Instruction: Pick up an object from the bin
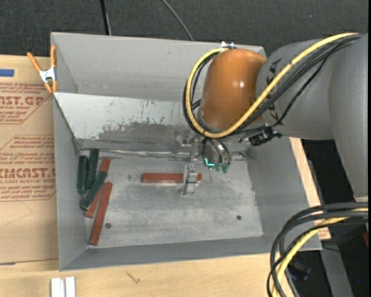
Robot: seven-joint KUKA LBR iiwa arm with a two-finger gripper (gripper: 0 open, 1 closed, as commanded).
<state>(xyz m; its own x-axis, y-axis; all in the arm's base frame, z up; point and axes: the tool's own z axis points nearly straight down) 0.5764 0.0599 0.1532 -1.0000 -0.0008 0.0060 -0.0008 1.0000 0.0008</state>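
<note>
Grey bin (111, 60): gripper (189, 180) low at mid-floor, fingers astride the right end of a red-brown stick (161, 178), spread slightly wider than it. Green and red sticks (94, 190) heaped by the left wall.

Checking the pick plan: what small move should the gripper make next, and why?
Probably grip the red stick right there: the gripper sits across its right end, low in the bin, and the stick lies clear of the heap at left.
</note>
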